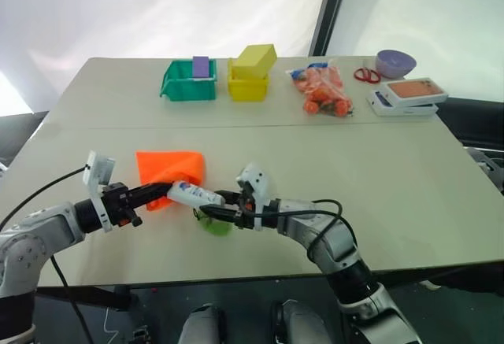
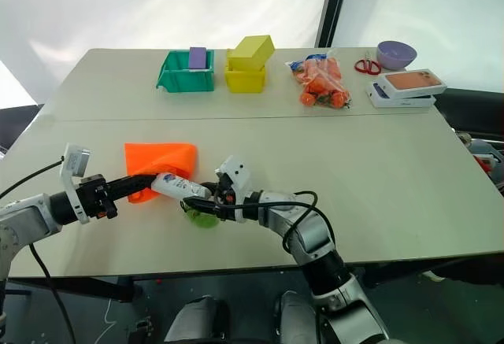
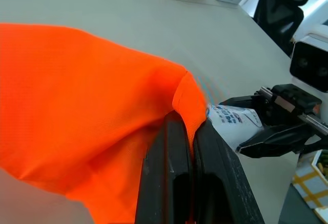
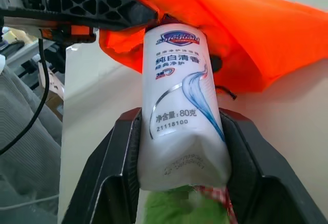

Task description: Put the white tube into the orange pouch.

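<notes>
Although the white tube point(image 4: 182, 101) is not yet inside, its front end sits at the mouth of the orange pouch point(image 1: 169, 167), so pushing it in remains. The right gripper point(image 4: 182, 183) clasps the tube's crimped tail between both fingers; the left gripper point(image 3: 189, 147), fingers clenched, pinches the pouch's rim just beside the tube.
</notes>
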